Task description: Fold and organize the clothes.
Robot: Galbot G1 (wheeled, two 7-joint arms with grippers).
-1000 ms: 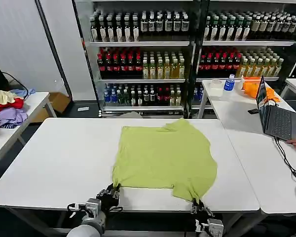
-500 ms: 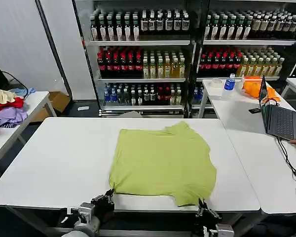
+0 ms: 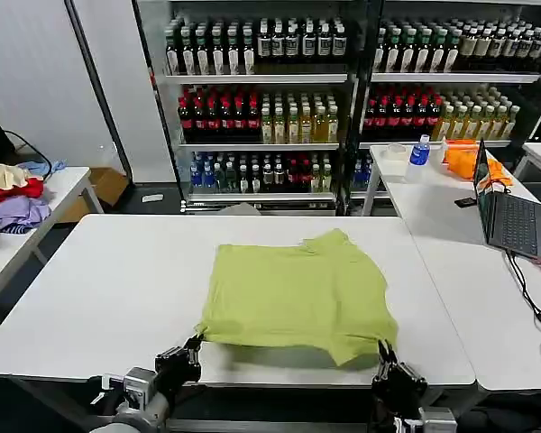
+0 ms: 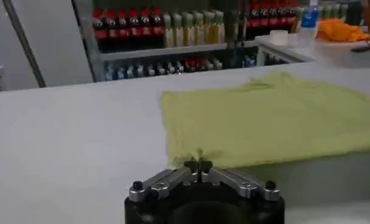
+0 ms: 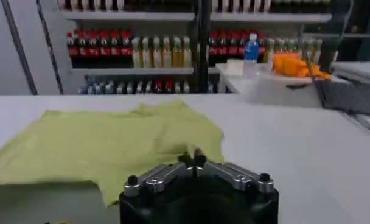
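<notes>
Lime T-shirt (image 3: 296, 294) on white table (image 3: 99, 289), no legible label, left gripper (image 3: 196, 344) pinching near left corner, right gripper (image 3: 383, 346) pinching near right corner, both arms low at near edge.

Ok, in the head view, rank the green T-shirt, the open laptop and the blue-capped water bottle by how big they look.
1. Lime T-shirt, by far the largest.
2. Laptop, cut off by the view's edge.
3. Water bottle, smallest, though it stands farthest from the camera, so its look understates it.

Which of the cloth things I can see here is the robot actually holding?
The lime T-shirt on the middle table: left gripper and right gripper pinch its near corners. The red, purple and cream pile and orange cloth lie untouched on side tables.
</notes>
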